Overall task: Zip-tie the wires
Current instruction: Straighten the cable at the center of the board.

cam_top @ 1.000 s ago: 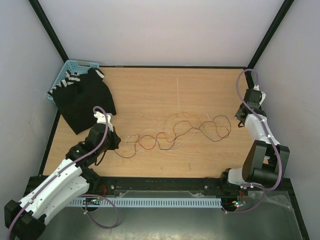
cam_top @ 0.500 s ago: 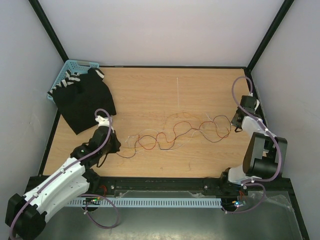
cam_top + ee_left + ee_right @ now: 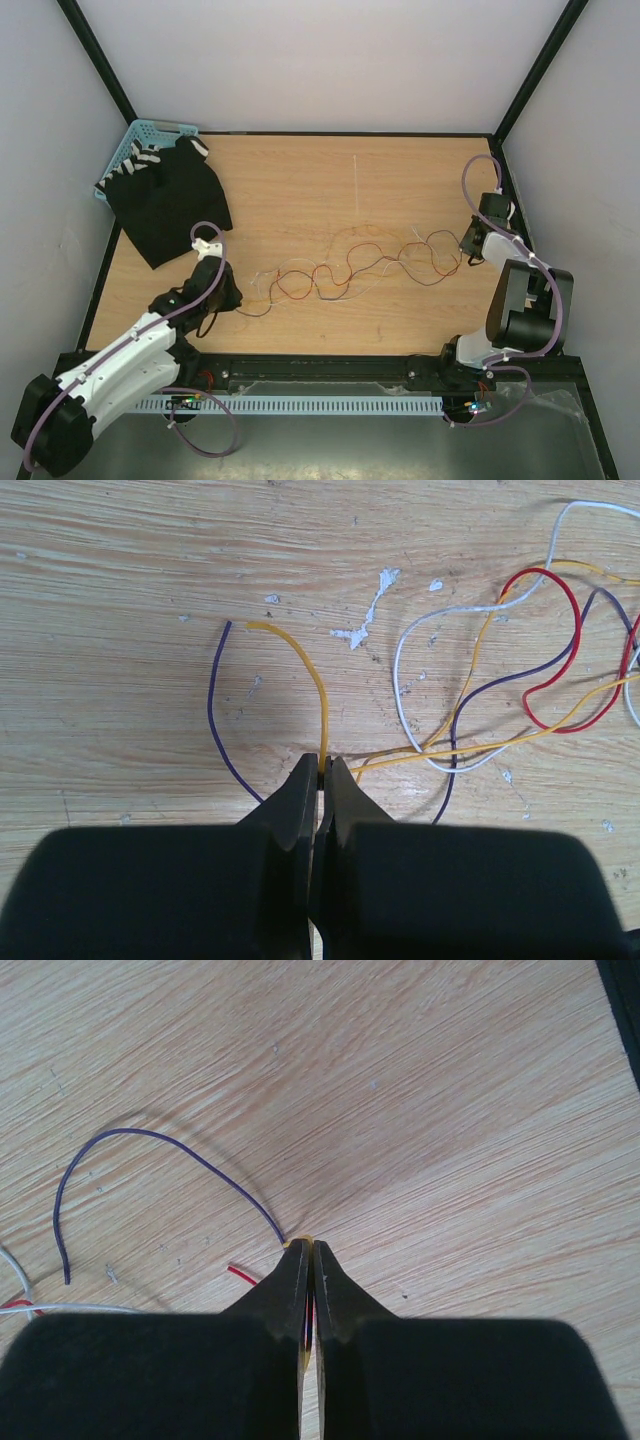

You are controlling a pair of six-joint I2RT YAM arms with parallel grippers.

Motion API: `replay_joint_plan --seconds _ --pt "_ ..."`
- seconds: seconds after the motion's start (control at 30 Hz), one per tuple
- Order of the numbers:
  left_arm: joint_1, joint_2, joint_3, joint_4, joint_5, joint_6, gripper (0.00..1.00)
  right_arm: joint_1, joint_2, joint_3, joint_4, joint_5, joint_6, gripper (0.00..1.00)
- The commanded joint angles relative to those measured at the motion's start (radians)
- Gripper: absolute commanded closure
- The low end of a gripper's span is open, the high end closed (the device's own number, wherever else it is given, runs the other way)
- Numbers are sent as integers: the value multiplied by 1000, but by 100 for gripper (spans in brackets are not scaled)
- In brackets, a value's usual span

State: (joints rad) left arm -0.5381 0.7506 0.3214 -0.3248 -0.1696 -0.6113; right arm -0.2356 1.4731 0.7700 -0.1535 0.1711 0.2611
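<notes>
table (image 3: 300, 180): matt wood grain | wires (image 3: 350, 268): smooth glossy plastic | left fingers (image 3: 290, 815): matt black

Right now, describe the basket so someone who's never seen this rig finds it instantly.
Go to the far left corner of the wooden table, by the wall. The basket sits there, half under a black cloth. It is the only light-blue thing, with lattice sides.

Bright, even, diffuse light fills the overhead view. The tabletop (image 3: 300, 180) shows no glare, and the arms throw only short, soft shadows. In both wrist views the wood grain and the wires (image 3: 480, 680) are sharp, while the dark left hand (image 3: 322, 770) and right hand (image 3: 309, 1250) sit close to the lens, blurred and nearly featureless. A purple wire (image 3: 180, 1145) casts a faint, soft-edged shadow.
</notes>
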Motion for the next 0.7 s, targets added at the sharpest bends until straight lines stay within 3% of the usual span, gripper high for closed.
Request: replay_joint_plan --seconds 0.0,0.1,0.3,0.6,0.67 --pt "4 13 -13 43 -33 -14 100 -4 16 -10 15 -21 -1 88" --pt "3 32 -16 55 -34 -18 100 -5 9 -10 14 -30 1 83" --pt "4 63 -17 74 -33 -19 90 -4 -20 11 -4 -39 -5 61" --pt "3 39 27 55 -52 11 64 -5 -78 57 -53 -66 -18 44" --pt "3 28 49 37 -63 23 54 -5 -96 67 -61 -90 -21 41"
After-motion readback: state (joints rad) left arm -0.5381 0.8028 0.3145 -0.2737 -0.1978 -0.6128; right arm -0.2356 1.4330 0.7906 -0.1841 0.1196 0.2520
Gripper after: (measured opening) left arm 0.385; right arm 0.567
